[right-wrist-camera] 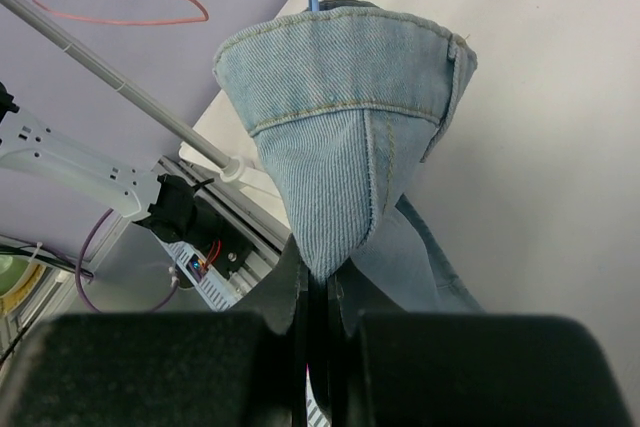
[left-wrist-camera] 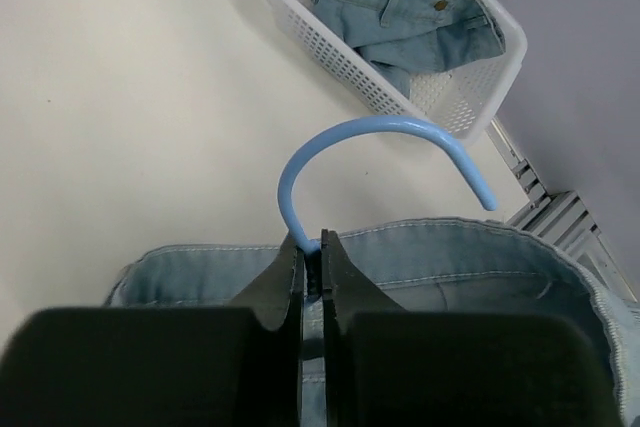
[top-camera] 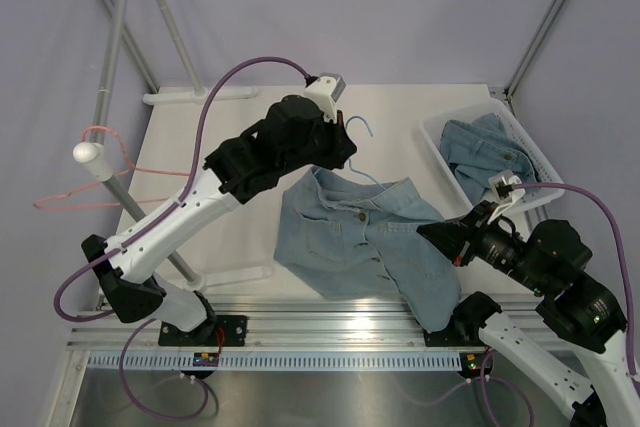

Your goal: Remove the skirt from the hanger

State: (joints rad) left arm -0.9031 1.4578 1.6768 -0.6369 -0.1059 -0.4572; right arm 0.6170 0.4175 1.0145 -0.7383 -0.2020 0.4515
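A light blue denim skirt (top-camera: 365, 242) hangs on a blue hanger whose hook (top-camera: 358, 127) shows above its waistband. My left gripper (top-camera: 338, 152) is shut on the hanger's neck; in the left wrist view the jaws (left-wrist-camera: 313, 252) pinch the base of the blue hook (left-wrist-camera: 372, 133) just above the waistband (left-wrist-camera: 470, 247). My right gripper (top-camera: 432, 232) is shut on the skirt below its waistband. In the right wrist view the denim (right-wrist-camera: 345, 107) is pulled into a cone that runs down into the closed jaws (right-wrist-camera: 322, 285).
A white basket (top-camera: 532, 152) holding folded denim stands at the back right, also in the left wrist view (left-wrist-camera: 400, 27). A grey rack pole (top-camera: 130, 202) with a pink wire hanger (top-camera: 75, 197) stands on the left. An aluminium rail (top-camera: 320, 322) runs along the near edge.
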